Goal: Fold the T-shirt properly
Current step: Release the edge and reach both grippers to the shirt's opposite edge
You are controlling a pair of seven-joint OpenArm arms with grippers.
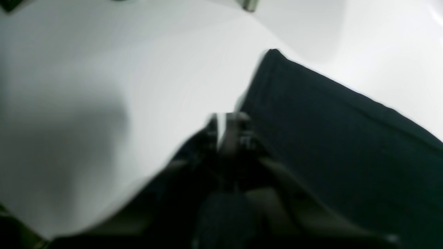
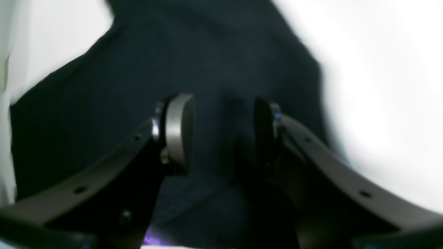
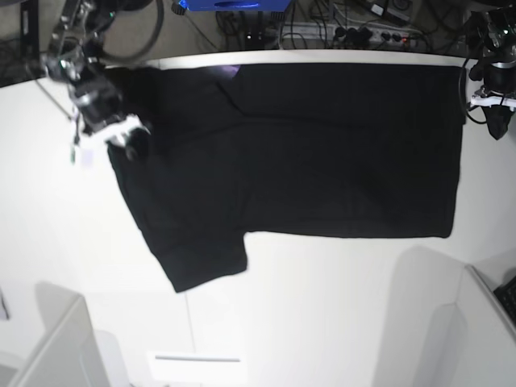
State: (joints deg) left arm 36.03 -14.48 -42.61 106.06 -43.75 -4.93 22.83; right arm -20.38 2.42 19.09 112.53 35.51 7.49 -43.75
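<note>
Arms first, going from the left side of the base view to the right. The right gripper (image 3: 129,139) is at the far left part of the table (image 3: 322,282), over the T-shirt (image 3: 322,145) near its shoulder. That arm leans down from the far left corner. In the right wrist view the right gripper (image 2: 221,135) has its two round pads (image 2: 178,133) spread apart, with black cloth under the gap between them. The picture is blurry, so I cannot tell if the pads touch the cloth. Nothing is pinched.

The T-shirt (image 2: 207,52) is big and black. It lies flat along the far edge of the table, spread almost from the left side to the right side. One short sleeve points toward the near edge on the left.

A small white tag (image 3: 83,157) hangs by the right arm, over the left edge of the shirt. No words on it can be read.

The left gripper (image 3: 493,121) is at the far right edge of the table, just beside the shirt's hem. In the left wrist view the left gripper (image 1: 228,128) is blurry, but its fingers are squeezed tight together. The T-shirt (image 1: 346,148) lies just beside it, and I cannot tell if any cloth is caught in it.

Behind the far edge are black cables (image 3: 363,28) and something blue (image 3: 234,5).
</note>
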